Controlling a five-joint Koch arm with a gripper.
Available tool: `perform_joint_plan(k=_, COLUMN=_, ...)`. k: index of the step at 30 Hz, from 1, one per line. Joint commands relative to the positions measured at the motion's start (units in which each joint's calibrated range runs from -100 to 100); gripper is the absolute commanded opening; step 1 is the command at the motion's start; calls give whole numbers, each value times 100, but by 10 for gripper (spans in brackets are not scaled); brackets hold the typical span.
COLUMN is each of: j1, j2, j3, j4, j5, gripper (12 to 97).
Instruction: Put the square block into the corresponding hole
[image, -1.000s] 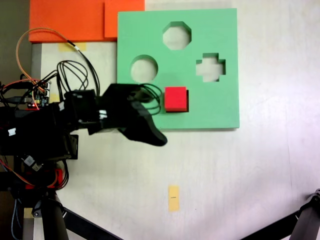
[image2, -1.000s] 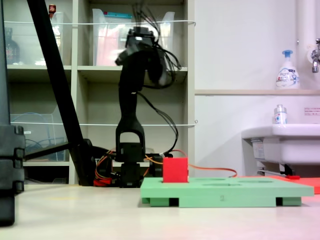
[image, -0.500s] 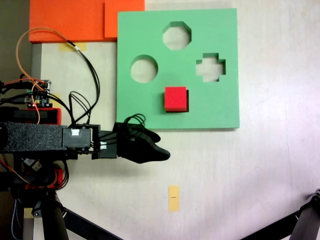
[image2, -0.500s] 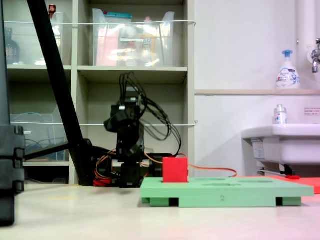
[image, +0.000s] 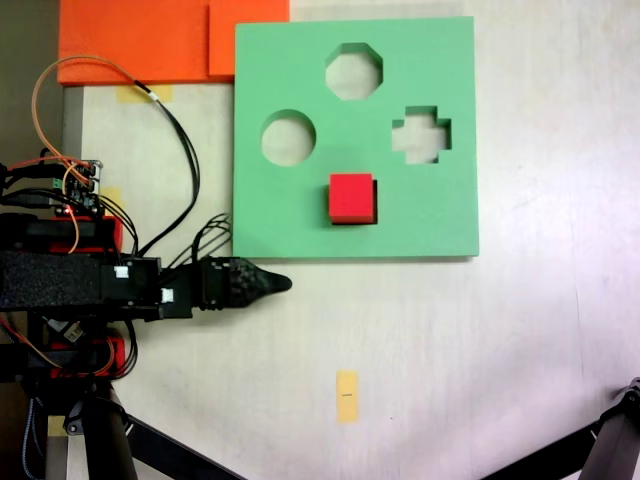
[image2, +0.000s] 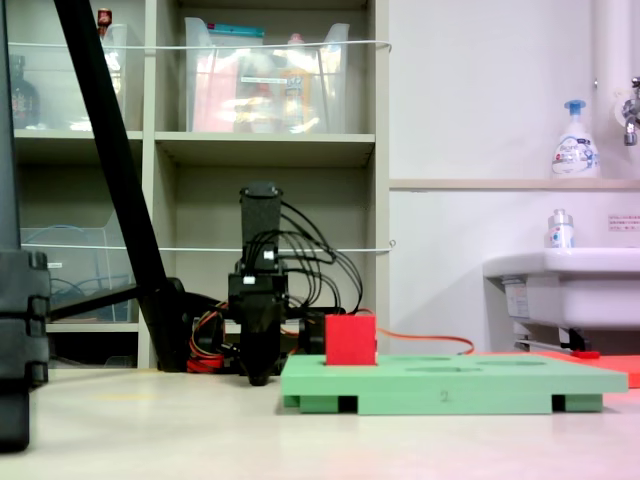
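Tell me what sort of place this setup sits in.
Probably a lab or workshop room: storage shelves with plastic bins, a wall sink with a soap pump bottle, and a tabletop.

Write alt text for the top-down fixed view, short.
A red square block sits in the square hole of a green foam board that also has round, octagonal and cross-shaped cutouts. The black arm lies off the board, below its lower left corner, claw pointing right over the white table.
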Motion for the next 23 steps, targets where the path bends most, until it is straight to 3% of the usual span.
perform_joint_plan(k=1, j1=-15, j2=-41, j3=-137, j4=-493, j5=-205, gripper=481)
perform_joint_plan(k=23, j1=-112, j2=-41, j3=-137, j4=-493, j5=-195, gripper=494)
